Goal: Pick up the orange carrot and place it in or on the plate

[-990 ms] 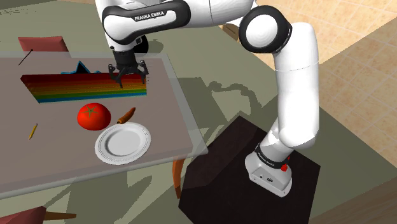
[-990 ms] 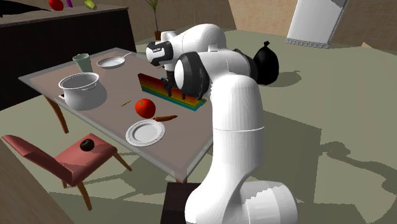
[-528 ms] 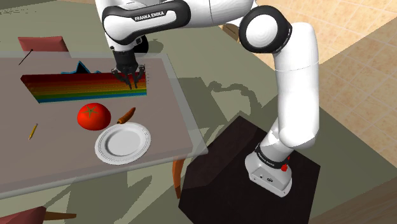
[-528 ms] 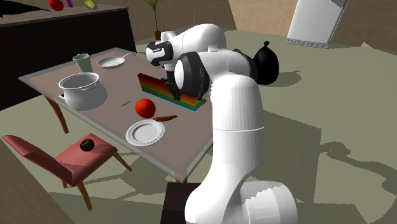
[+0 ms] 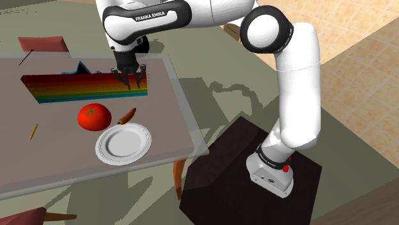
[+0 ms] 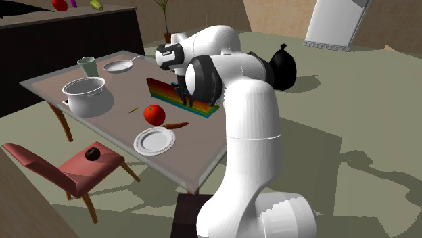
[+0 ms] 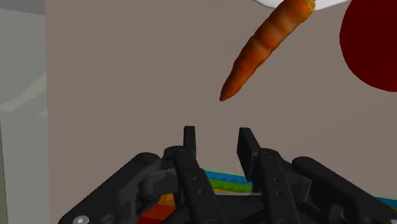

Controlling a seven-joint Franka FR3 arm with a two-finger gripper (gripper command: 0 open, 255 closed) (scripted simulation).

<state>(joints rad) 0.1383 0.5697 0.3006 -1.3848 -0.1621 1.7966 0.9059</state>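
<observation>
Since 1.0 s ago your gripper (image 5: 132, 82) has twisted at the wrist and its fingers have narrowed; carrot, plate and tomato have not shifted. Fingers stand apart now, open, nothing between them, hovering over the rainbow-striped block (image 5: 83, 89) at the table's (image 5: 163, 131) far side.

The orange carrot (image 5: 126, 116) lies flat on the table, untouched, between the red tomato (image 5: 93, 116) and the white plate (image 5: 102, 151), just beside both.

Key relation: in the wrist view the carrot (image 7: 267, 48) sits ahead of the gripper (image 7: 216, 137) and off to 1 side, thin tip pointing back toward the fingers, thick end by the plate (image 7: 331, 5) and tomato (image 7: 372, 44). Its long axis runs diagonal to your finger gap.

Likely you need to travel forward and down toward the plate side, plus a small wrist turn so the fingers close across the carrot, not along it. Mind the tomato close by.
</observation>
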